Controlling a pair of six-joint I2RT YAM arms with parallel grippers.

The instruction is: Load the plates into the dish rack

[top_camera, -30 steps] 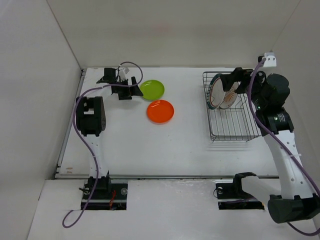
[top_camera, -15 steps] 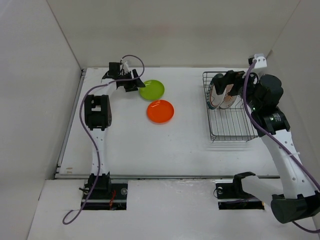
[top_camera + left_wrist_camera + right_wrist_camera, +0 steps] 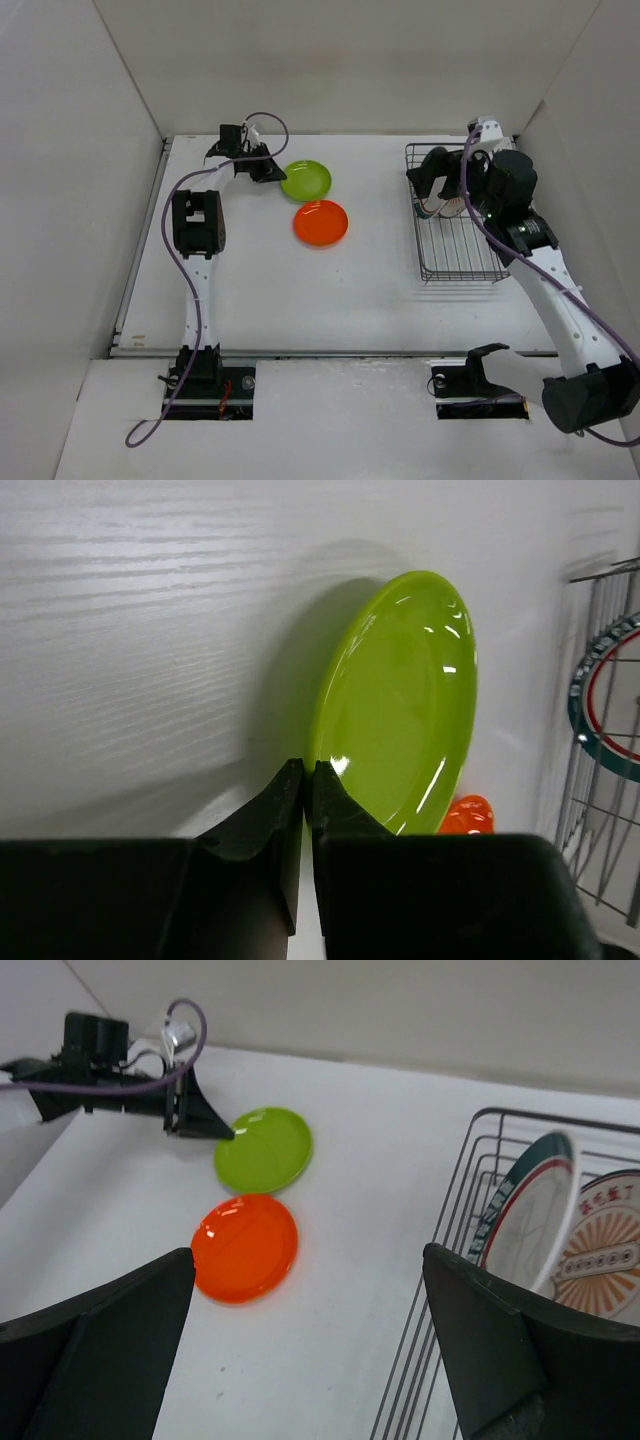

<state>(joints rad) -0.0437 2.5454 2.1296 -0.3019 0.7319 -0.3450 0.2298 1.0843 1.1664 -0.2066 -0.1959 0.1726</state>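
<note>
My left gripper is shut on the near rim of the lime green plate, at the back left of the table. The orange plate lies flat just in front of it. Two plates stand upright in the far end of the dish rack. One is white with a dark teal rim; the other is white with an orange pattern. My right gripper hangs open above the rack's left edge, holding nothing.
White walls close in the table at the back and on both sides. The left arm's purple cable loops along the left side. The rack's near half holds only bare wire prongs.
The left gripper has shut on the green plate's rim. The right gripper has swung left, away from the two plates in the rack, still open.
</note>
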